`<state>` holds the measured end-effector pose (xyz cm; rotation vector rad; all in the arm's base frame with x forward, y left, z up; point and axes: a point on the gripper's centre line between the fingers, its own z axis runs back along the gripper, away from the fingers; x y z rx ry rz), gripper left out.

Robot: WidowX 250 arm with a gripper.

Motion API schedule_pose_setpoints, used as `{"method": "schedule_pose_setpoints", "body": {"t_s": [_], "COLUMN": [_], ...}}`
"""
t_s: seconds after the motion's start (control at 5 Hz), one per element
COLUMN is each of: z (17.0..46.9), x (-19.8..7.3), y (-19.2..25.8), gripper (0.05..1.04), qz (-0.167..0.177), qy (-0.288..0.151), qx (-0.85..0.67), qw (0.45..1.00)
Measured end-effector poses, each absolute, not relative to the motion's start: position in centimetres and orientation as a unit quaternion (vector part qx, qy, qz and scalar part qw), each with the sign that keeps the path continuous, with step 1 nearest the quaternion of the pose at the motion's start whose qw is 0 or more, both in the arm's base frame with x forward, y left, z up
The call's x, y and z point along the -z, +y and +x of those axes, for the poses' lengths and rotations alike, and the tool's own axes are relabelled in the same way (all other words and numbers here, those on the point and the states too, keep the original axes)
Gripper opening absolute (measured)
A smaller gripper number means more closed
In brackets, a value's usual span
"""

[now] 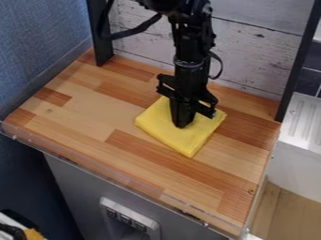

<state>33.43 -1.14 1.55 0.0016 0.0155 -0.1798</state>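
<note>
The gripper point(182, 123) points down at the cloth point(164, 132) (grip state cannot be told). The cloth lies toward the counter's point(87, 110) rear, wood extending forward and sideways. A transparent lip point(87, 160) borders the front; planks point(251, 51) stand behind.

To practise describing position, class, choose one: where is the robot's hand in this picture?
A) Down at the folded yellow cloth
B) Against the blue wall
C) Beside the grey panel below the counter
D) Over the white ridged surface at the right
A: the black hand points down, its tip at the yellow cloth on the wooden counter.
</note>
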Motion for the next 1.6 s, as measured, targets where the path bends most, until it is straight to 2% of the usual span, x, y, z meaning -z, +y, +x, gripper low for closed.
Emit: {"method": "schedule_pose_setpoints", "body": {"t_s": [0.8,1.6], "z": [34.6,33.2], "x": [-2.4,-0.8], "y": [-1.1,-0.3], "gripper": [0.063,0.063], "qz": [0.005,0.001], "qy": [-0.007,-0.011], "qx": [0.056,0.076], "qw": [0.998,0.997]}}
